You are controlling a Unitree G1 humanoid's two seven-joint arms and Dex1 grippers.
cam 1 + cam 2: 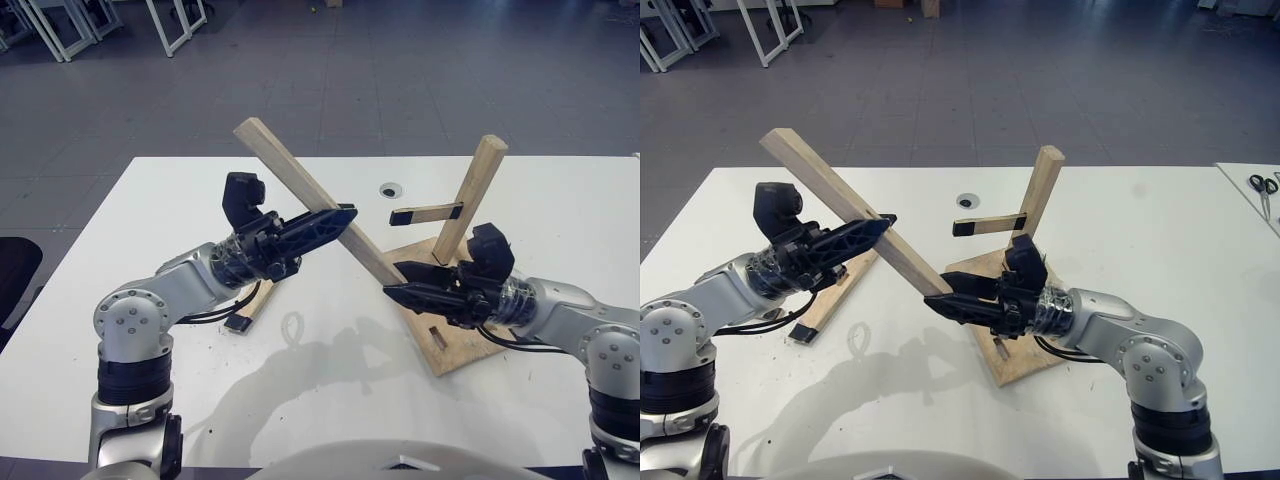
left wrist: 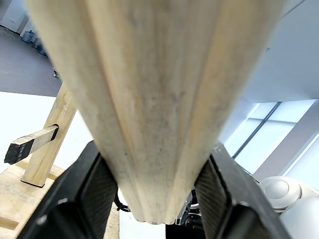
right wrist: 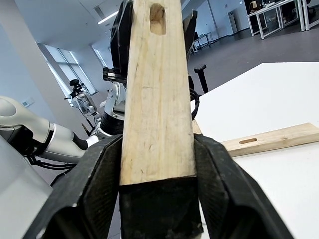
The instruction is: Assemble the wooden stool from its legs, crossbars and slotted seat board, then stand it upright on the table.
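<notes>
A long wooden leg (image 1: 300,188) hangs slanted above the table, its top end toward the far left. My left gripper (image 1: 343,216) is shut on its middle, and my right gripper (image 1: 396,292) is shut on its black-tipped lower end (image 3: 159,204). That end is held high above the table, by the left side of the slotted seat board (image 1: 455,345), which lies flat on the table. A second leg (image 1: 470,198) stands tilted in the board, with a crossbar (image 1: 425,214) sticking out to the left. Another slotted wooden piece (image 1: 835,290) lies on the table under my left arm.
The white table (image 1: 330,380) has a round cable hole (image 1: 389,189) near its far edge. Scissors (image 1: 1262,185) lie on a neighbouring table at the far right. Grey floor and desk frames are beyond.
</notes>
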